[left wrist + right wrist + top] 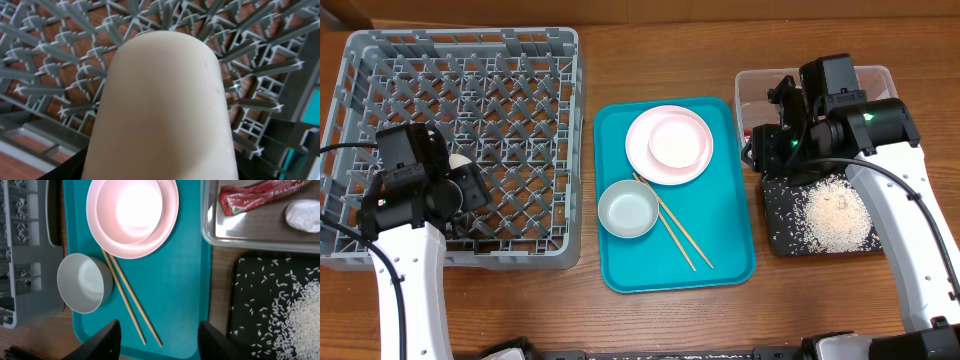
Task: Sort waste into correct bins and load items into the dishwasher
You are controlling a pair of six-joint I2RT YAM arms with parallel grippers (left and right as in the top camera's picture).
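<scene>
Left gripper (460, 170) clamps the slick, light, breakable cup (165, 110) by its sides over the rack (520, 60); right gripper (160, 330) gapes.

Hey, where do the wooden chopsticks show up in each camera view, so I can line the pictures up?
Overhead: the chopsticks lie diagonally on the teal tray, right of the small bowl.
Left wrist: not in view.
Right wrist: lower centre, on the same tray.
Shared landmark: the grey dish rack, seen in all three views.
</scene>
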